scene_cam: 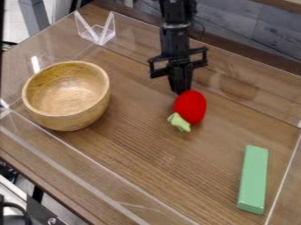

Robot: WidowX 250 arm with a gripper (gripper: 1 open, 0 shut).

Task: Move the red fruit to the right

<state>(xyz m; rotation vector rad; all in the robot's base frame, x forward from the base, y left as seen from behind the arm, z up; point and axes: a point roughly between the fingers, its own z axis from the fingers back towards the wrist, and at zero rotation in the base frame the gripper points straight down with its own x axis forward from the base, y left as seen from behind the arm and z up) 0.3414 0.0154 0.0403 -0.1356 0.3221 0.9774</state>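
I had the red fruit (pixel 189 106) on the wooden table (pixel 139 152), between the wooden bowl (pixel 66 95) and the green block (pixel 253 179), its leafy end toward the bowl side. My claw (pixel 180 88) was shut right at its upper edge; I couldn't tell whether it gripped or merely touched the fruit.

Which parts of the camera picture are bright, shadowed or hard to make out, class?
In the camera view: a soft sheen lies on the table; the bowl is shaded inside along its left side; the black end effector loses detail in its own darkness; the whole image looks slightly soft, the red fruit included.
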